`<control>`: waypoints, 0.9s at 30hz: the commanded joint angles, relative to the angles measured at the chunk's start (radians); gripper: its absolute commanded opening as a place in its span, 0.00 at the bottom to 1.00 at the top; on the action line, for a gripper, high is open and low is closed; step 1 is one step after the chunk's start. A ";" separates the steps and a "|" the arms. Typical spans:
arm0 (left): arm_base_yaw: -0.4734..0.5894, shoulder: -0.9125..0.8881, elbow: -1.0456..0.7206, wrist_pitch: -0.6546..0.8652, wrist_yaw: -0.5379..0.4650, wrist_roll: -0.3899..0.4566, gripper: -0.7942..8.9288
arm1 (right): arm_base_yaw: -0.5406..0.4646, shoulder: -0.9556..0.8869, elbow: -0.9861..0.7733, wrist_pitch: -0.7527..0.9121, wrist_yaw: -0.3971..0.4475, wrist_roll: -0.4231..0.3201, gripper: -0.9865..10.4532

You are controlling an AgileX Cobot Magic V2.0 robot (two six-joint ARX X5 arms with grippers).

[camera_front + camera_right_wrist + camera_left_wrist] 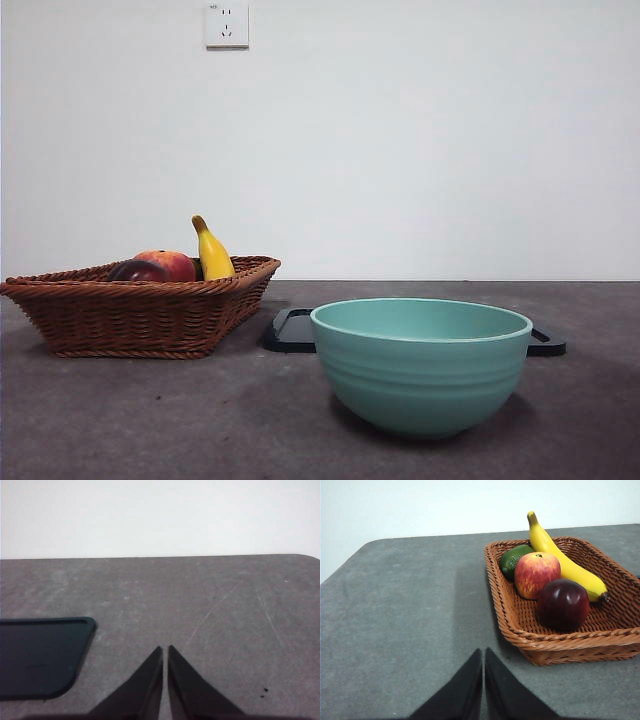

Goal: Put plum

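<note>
While both grippers' jaws sit pinched together w/ nothing held, plum (563, 603), round w/ no clear long axis, lies in basket (560, 642).

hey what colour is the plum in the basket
Dark purple-maroon, glossy. The plum shows best in the left wrist view, lying in the wicker basket.

Plain white wall (420, 140) with a socket (227, 24) high up behind a dark grey, scuffed table (150, 420), evenly lit.
</note>
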State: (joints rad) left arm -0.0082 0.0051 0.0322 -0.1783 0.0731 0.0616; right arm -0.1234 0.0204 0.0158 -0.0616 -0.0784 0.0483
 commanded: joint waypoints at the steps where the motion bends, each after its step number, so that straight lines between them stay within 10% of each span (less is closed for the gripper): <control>1: 0.002 -0.002 -0.021 -0.008 -0.003 -0.003 0.09 | -0.002 -0.017 -0.005 -0.024 0.002 -0.008 0.09; 27: 0.002 -0.002 -0.021 -0.008 -0.003 -0.003 0.09 | -0.002 -0.017 -0.005 -0.095 0.008 -0.009 0.09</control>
State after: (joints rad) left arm -0.0082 0.0051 0.0322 -0.1783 0.0731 0.0616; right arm -0.1234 0.0067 0.0166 -0.1654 -0.0742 0.0479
